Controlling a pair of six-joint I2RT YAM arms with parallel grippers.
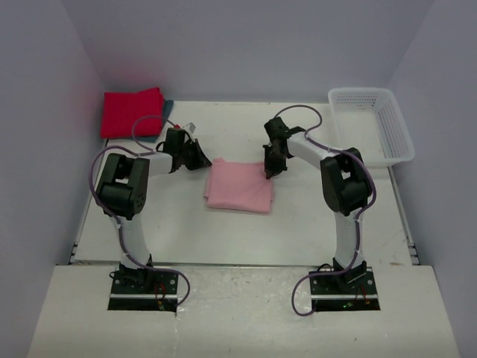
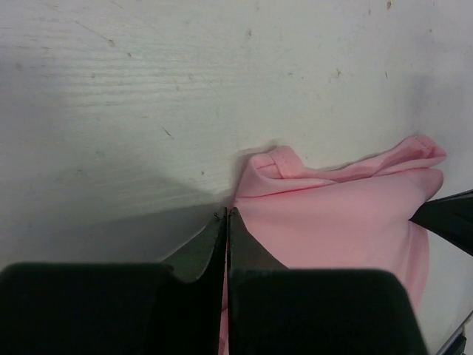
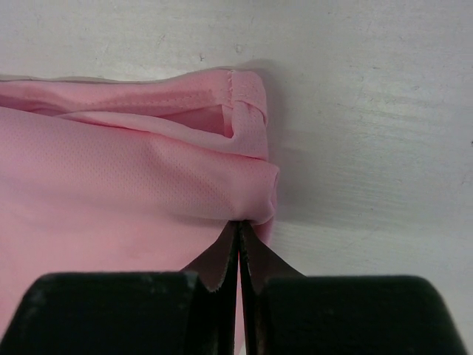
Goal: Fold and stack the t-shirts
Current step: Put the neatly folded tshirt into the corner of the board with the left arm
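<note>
Though each is fully closed, left gripper (image 2: 225, 216) and right gripper (image 3: 239, 225) touch edges of the pink t-shirt (image 1: 238, 188).

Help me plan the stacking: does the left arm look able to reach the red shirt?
Probably yes. The red shirt lies in the far left corner on that arm's side, with only table between it and the left gripper, which is shut at the pink shirt's edge.
</note>
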